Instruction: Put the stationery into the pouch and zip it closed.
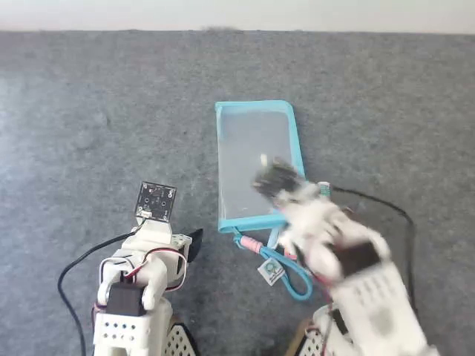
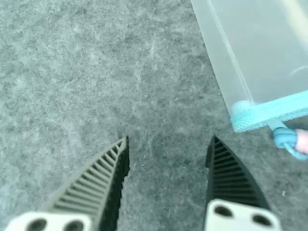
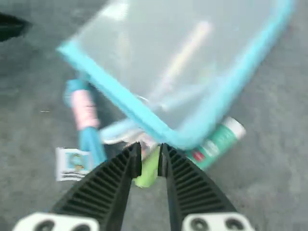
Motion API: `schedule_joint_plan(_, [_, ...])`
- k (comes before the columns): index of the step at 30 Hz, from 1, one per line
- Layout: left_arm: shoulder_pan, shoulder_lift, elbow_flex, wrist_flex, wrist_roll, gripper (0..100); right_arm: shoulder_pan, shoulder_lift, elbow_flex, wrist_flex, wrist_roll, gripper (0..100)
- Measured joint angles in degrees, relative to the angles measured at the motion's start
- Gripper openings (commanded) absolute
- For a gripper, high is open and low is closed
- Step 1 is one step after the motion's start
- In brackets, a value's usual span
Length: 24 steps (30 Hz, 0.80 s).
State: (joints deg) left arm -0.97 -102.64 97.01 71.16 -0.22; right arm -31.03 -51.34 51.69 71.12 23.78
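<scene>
Clear pouch (image 1: 256, 159), green stationery (image 3: 216, 139) at corner

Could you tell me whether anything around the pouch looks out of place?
Yes: a green-and-white stick lies outside the pouch, poking out at its corner beside the right pincer, rather than inside.

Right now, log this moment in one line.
left end effector: open over grey mat | right end effector: part shut and empty above yellow-green item by pouch edge | green tube: at pouch corner
</scene>
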Motion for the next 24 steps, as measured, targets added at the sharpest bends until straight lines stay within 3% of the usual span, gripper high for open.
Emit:
schedule_joint_plan(4, [0.0,0.0,0.0,0.0,0.0,25,-9.41,23.38,-10.2,-2.2,-2.99,12.9])
schedule_joint_plan(8, [0.0,0.0,0.0,0.0,0.0,25,-10.99,38.68,-12.92,-5.8,-3.96,22.9])
schedule_joint_plan(24, [0.0,0.0,0.0,0.0,0.0,25,-11.6,40.7,-11.69,-6.59,-7.82,23.1])
